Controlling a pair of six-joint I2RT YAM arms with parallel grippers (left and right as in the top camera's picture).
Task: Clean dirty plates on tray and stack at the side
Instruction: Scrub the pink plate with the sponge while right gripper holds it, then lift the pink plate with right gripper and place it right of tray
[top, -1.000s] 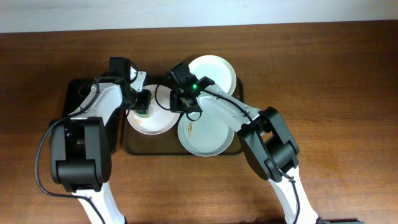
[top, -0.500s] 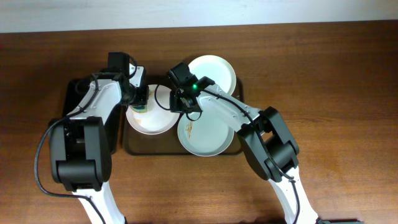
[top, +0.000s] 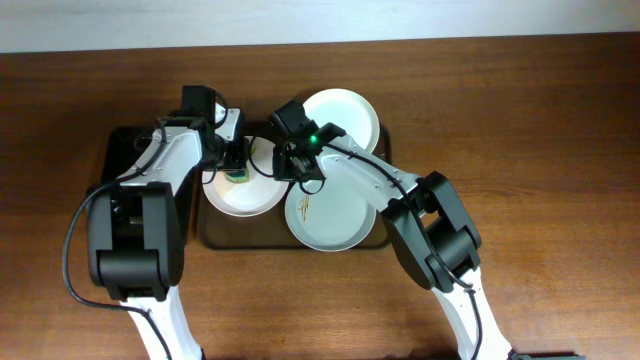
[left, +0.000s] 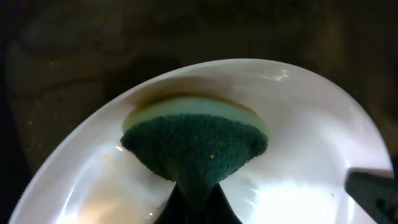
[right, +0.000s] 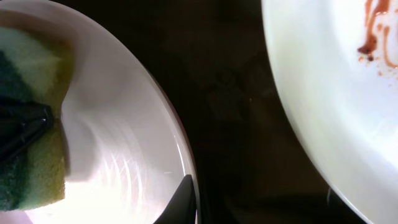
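Three white plates lie on the dark-brown tray (top: 245, 238). My left gripper (top: 236, 168) is shut on a green-and-yellow sponge (top: 238, 176) and presses it on the left plate (top: 240, 198). The left wrist view shows the sponge (left: 193, 140) flat on that plate (left: 311, 155), pinched by the gripper (left: 196, 202). My right gripper (top: 296, 166) is shut on this plate's right rim; the right wrist view shows the gripper (right: 194, 194), the plate (right: 124, 124) and the sponge (right: 31, 155). The front right plate (top: 335, 215) carries orange-brown streaks, also in the right wrist view (right: 323, 93). The back plate (top: 345, 115) looks clean.
A smaller black tray (top: 118, 145) lies left of the brown tray, under my left arm. The brown wooden table (top: 540, 150) stretches out to the right and front. My left arm reaches in over the left edge of the brown tray, my right arm over its right half.
My left gripper has slid the sponge a little back and then right across the left plate. The right gripper and all plates have stayed still.
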